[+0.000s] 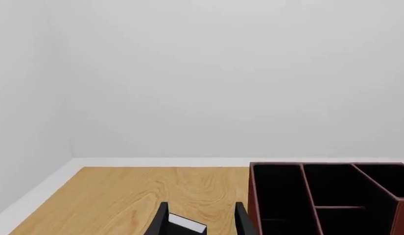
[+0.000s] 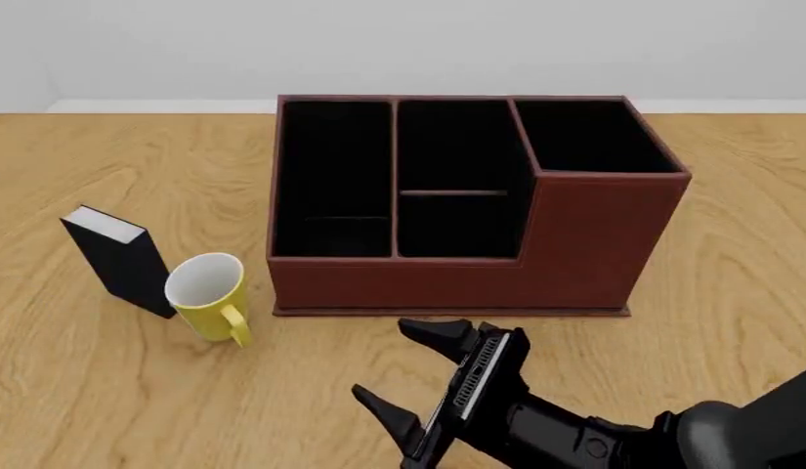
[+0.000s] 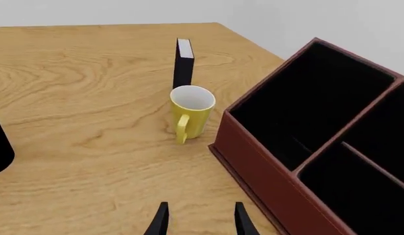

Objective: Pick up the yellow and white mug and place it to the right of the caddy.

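Yellow glaze covers the outside of the yellow and white mug (image 2: 208,296), and its inside is plain white. It stands upright on the surface (image 2: 103,391), to the left of the caddy (image 2: 468,210), near it but not touching. Its loop handle points toward the arms' side of the surface. Just beside the mug on its left, perhaps touching it, stands a small black box (image 2: 116,256) shaped like a book, with a white top edge.

The caddy is a large reddish-brown box with a smooth leather-like skin and black lining. It has straight walls, thin dividers, and a taller section along its right side. No writing, brand or label can be read on any of these things.

The surface is light wood with a flowing grain. Behind it is a pale grey wall.

The right claw (image 2: 405,376) is black and hangs low over the surface in front of the caddy, with its jaws wide apart and nothing between them. In the left wrist view, the left claw (image 1: 200,223) shows only two dark fingertips, set apart, with nothing gripped.
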Robot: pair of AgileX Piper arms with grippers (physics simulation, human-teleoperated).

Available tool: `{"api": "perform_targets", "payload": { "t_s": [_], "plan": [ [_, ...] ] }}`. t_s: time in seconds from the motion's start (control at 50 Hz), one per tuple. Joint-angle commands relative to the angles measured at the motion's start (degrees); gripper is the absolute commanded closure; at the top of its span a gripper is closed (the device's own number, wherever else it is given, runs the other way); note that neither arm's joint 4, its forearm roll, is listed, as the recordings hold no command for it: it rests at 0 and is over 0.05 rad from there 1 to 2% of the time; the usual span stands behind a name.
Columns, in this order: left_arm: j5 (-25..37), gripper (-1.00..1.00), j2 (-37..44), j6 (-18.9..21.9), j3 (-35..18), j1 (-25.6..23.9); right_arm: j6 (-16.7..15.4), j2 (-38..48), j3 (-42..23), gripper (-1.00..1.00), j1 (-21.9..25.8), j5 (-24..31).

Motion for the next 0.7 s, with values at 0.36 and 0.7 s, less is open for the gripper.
{"api": "perform_targets", "payload": {
  "t_s": [0.36,0.7],
  "plan": [
    [2.00,-1.00,0.00,-1.04,-1.58,0.00,0.38,2.91,-8.32,-1.00,2.16,5.95],
    [2.29,-1.00,0.00,-2.00,-2.56,0.18,0.10,4.66,-14.83,-1.00,3.98,10.71]
  ]
}}
